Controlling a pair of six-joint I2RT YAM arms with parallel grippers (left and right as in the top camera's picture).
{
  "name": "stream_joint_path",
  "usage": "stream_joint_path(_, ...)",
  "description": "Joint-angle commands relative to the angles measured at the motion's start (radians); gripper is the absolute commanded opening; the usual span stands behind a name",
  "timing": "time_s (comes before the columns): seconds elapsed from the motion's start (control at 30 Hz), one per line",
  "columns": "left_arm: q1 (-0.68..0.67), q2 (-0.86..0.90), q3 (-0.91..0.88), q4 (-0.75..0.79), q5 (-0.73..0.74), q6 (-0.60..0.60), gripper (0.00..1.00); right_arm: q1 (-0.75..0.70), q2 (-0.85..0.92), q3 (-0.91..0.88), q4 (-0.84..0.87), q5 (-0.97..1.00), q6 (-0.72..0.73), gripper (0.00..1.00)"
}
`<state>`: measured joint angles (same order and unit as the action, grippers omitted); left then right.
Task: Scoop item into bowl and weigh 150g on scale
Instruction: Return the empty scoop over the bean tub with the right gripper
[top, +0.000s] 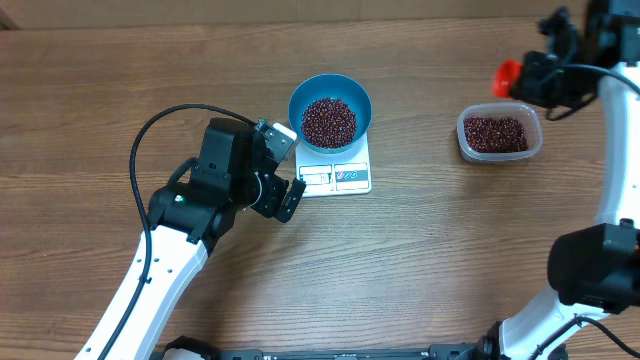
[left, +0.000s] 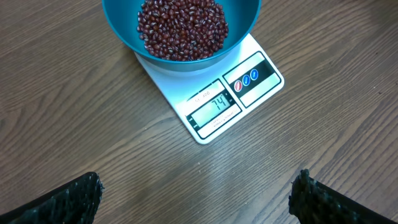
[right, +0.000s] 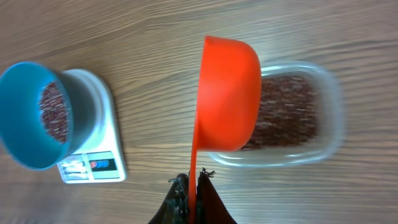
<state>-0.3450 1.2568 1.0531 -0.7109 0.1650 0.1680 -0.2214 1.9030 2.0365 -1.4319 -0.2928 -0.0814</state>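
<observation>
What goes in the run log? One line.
left jaws open, empty | right jaws shut on orange scoop near tub | blue bowl of beans on scale | display 74

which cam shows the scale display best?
Left wrist: the display on the scale is close and sharp, reading 74. Overhead shows it tiny and unreadable. Right wrist shows it small and blurred.

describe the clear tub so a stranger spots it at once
On the wooden table, look right of the white scale. The clear tub sits there holding dark red beans. Unlike the round blue bowl, it is transparent and rounded-rectangular.
</observation>
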Motion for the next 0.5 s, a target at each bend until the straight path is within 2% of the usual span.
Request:
stream_joint_path(0.0, 0.004, -0.008, -0.003, 0.001, 0.011, 0.019, 1.0, -0.053, -0.013, -0.049, 0.004, 0.016, -0.071, 0.04)
stream_joint_path(0.13, 0.004, -0.008, -0.003, 0.001, 0.011, 0.019, 1.0, -0.092, -0.01, -0.156, 0.056, 0.085, -0.101, 0.04)
stream_joint_path(0.33, 0.004, -0.008, -0.003, 0.001, 0.011, 0.019, 1.0, -0.097, -0.01, -0.377, 0.26, 0.159, -0.111, 0.04)
stream_joint_path(0.47, 0.004, -0.008, -0.003, 0.001, 0.011, 0.019, 1.0, -0.093, -0.01, -0.464, 0.359, 0.177, -0.15, 0.04)
